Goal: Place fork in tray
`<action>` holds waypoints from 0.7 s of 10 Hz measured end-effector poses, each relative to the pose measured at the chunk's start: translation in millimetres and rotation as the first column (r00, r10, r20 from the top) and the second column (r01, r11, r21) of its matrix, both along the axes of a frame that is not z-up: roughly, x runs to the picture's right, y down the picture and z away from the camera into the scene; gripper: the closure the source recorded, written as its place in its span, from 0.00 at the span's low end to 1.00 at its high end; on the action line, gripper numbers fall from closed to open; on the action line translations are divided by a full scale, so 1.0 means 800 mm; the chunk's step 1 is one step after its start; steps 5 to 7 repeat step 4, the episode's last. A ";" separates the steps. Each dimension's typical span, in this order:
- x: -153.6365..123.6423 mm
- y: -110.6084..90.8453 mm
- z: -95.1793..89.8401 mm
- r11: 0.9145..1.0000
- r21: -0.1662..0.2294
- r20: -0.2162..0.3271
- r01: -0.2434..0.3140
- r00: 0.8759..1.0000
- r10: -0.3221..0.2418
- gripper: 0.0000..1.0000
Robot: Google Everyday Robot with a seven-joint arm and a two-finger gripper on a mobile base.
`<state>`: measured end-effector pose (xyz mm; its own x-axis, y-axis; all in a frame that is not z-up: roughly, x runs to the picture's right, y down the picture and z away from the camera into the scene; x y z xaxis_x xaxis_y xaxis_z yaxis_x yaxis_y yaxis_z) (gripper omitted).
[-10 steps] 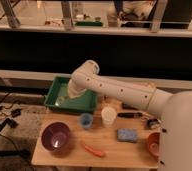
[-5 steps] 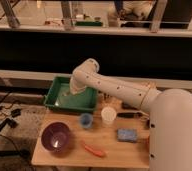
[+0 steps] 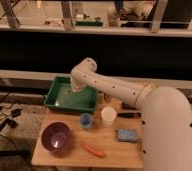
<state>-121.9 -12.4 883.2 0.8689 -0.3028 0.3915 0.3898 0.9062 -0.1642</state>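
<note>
Wood makes up the small table (image 3: pixel 69 159), which stands on a grey floor before a long dark wall with a pale ledge running along it; above that, a lit room shows behind metal posts. Cables lie on the floor to the left of the table.

Landmark for everything else is the green tray (image 3: pixel 56 102), which sits at the table's back left corner. The robot's white arm (image 3: pixel 119 89) reaches in from the right and bends down over the tray, with its bulky white body filling the lower right of the view. The gripper (image 3: pixel 75 90) hangs above the tray, well clear of its floor, below the arm's elbow. Its fingers are shut, but I cannot tell whether anything is in them. The fork cannot be made out anywhere, neither in the tray nor on the table.

In front of the tray, toward the table's left edge, sits a round purple bowl (image 3: pixel 57 138). Just in front of the tray's right corner stand a small blue cup (image 3: pixel 86 120) and, beside it, a white cup (image 3: pixel 108 116). Farther right of the tray lies a blue sponge (image 3: pixel 127 135). An orange carrot-shaped item (image 3: pixel 93 149) lies in front of the blue cup.
</note>
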 end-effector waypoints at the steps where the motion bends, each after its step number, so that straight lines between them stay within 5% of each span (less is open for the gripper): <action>1: -0.002 0.000 0.004 1.000 -0.002 -0.010 -0.007 1.000 0.007 0.99; 7: -0.007 0.001 0.017 1.000 -0.012 -0.029 -0.022 0.999 0.021 0.99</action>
